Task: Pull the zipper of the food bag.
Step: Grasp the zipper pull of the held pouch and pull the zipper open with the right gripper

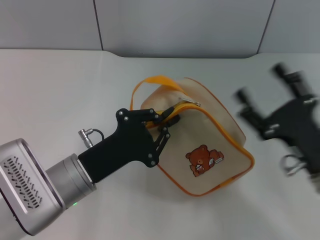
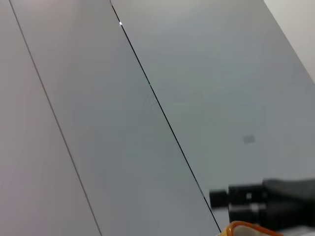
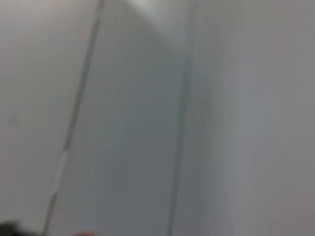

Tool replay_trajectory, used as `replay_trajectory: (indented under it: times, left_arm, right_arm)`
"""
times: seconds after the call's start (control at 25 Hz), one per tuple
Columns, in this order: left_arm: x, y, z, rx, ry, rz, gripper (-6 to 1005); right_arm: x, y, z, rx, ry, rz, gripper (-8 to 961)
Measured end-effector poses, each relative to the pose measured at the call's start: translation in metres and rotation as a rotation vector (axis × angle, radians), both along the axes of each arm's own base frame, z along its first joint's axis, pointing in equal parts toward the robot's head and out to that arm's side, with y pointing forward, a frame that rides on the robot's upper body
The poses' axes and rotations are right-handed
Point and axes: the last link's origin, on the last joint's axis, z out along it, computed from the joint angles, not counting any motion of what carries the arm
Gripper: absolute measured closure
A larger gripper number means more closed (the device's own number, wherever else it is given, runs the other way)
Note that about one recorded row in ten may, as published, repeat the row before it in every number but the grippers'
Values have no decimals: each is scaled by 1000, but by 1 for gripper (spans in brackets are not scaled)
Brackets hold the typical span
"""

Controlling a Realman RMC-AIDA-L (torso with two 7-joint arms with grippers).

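Observation:
The food bag (image 1: 210,150) lies on its side on the white table, with the bear print (image 1: 204,160) facing up and the orange loop handle (image 1: 155,82) at its far left. The zipper runs along the orange-trimmed upper edge, and its silver pull tab (image 1: 189,102) sticks out near the top. My left gripper (image 1: 165,124) is shut on the bag's orange-trimmed edge just left of the tab. My right gripper (image 1: 260,81) is open and blurred in the air to the right of the bag, apart from it. It also shows as a dark shape in the left wrist view (image 2: 268,201).
The white table (image 1: 60,95) ends at a grey panelled wall (image 1: 175,25) behind the bag. The left wrist view shows the wall panels and a sliver of the orange handle (image 2: 246,227). The right wrist view shows blurred wall, with a dark tip and an orange-red sliver at the bottom edge.

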Motion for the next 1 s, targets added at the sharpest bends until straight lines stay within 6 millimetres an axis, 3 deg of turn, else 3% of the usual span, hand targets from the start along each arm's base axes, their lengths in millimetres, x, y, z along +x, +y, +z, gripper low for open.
replay_trajectory:
  times: [0.08, 0.4, 0.76, 1.0]
  left_arm:
    - [0, 1, 0, 4, -2, 0, 925]
    - [1, 3, 0, 7, 0, 1, 929]
    - [3, 4, 0, 7, 1, -2, 929]
    - [1, 3, 0, 9, 0, 6, 928]
  right_arm:
    - [-7, 2, -18, -41, -91, 20, 119]
    - [-6, -6, -30, -97, -194, 85, 120]
    - [-6, -12, -31, -19, -255, 113, 119]
    - [2, -27, -10, 114, -145, 40, 119]
